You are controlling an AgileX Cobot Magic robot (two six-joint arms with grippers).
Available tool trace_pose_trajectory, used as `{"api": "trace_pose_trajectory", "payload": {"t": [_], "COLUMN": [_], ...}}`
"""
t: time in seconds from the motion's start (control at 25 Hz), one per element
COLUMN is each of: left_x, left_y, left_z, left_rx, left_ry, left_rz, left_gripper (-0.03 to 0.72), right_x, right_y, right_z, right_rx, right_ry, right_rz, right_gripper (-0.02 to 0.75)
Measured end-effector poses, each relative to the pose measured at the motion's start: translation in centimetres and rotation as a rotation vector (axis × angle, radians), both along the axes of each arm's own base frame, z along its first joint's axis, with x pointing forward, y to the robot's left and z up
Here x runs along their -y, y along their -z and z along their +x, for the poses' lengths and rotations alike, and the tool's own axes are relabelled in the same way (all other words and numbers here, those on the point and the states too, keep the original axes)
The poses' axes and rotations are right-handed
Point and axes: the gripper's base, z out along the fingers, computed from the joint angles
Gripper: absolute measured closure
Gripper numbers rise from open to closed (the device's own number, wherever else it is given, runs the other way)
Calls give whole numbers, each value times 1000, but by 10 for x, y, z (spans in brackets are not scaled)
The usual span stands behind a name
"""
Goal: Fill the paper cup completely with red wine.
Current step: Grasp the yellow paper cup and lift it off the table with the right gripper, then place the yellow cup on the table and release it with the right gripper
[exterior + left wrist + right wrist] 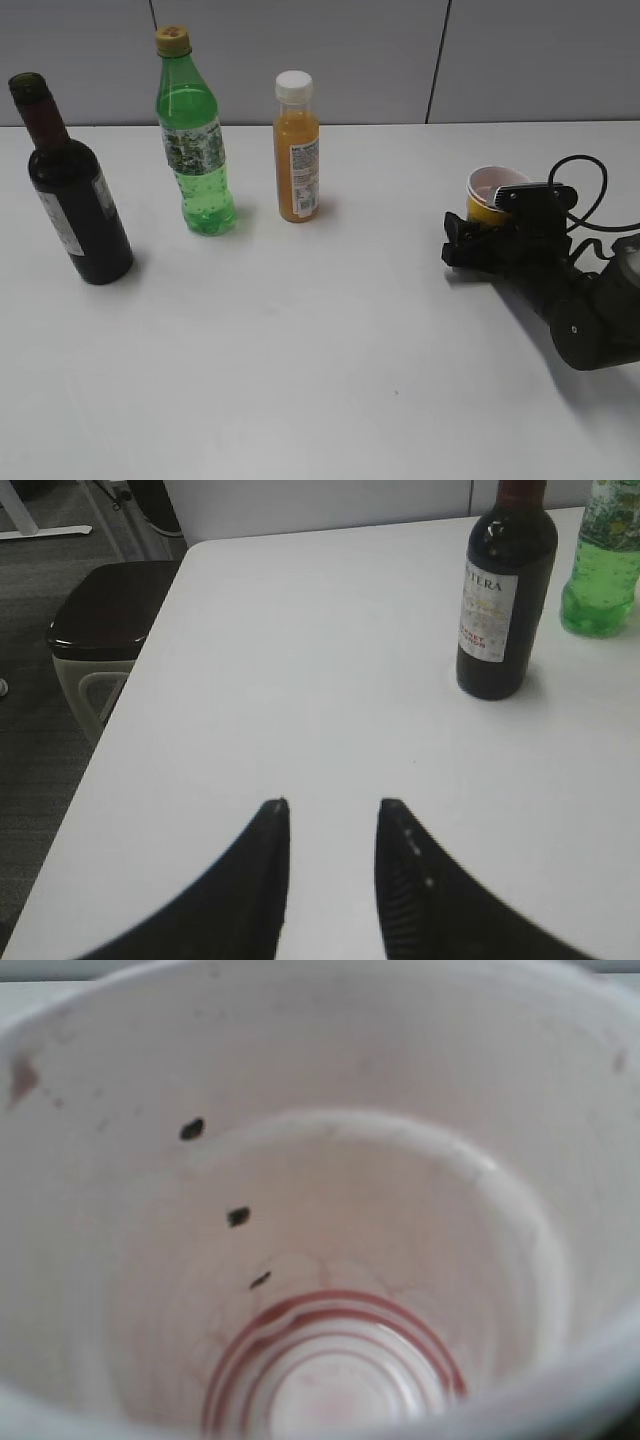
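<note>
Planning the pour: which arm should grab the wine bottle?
Left. Its open pincer faces the wine bottle nearby; the right pincer sits at the cup, far across the table.

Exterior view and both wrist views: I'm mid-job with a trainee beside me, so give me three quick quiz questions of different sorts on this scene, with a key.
1. True or false: the paper cup already holds a full pour of red wine.
2. Multiple choice: which bottle stands nearest the left gripper? A) wine bottle B) green soda bottle C) orange juice bottle
3. Fill in: in the exterior view the cup sits at the ___ gripper.

Key:
1. False. The right wrist view shows only reddish rings and a few dark specks inside.
2. A.
3. Right. Whether its jaws actually grip the cup cannot be told.
</note>
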Motion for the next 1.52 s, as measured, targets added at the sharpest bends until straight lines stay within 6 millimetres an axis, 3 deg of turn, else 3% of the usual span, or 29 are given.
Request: {"api": "trace_pose_trajectory", "payload": {"t": [0.28, 0.76, 0.96, 1.24, 1.52], "left_x": [0, 0, 0, 0, 0], "left_y": [0, 0, 0, 0, 0], "left_z": [0, 0, 0, 0, 0], "left_rx": [0, 0, 0, 0, 0], "left_ry": [0, 0, 0, 0, 0], "left_rz": [0, 0, 0, 0, 0], "left_gripper": [458, 458, 458, 458, 458], "right_x": [1, -5, -25, -70, -100], "right_y": [1, -3, -27, -40, -31], "right_z": [1, 1, -1, -6, 6], "right_rx": [2, 5, 67, 147, 30], "right_ry": [9, -49, -289, -900, -1293], "right_rz": [1, -2, -16, -23, 21], "right_gripper": [299, 300, 301, 301, 301]}}
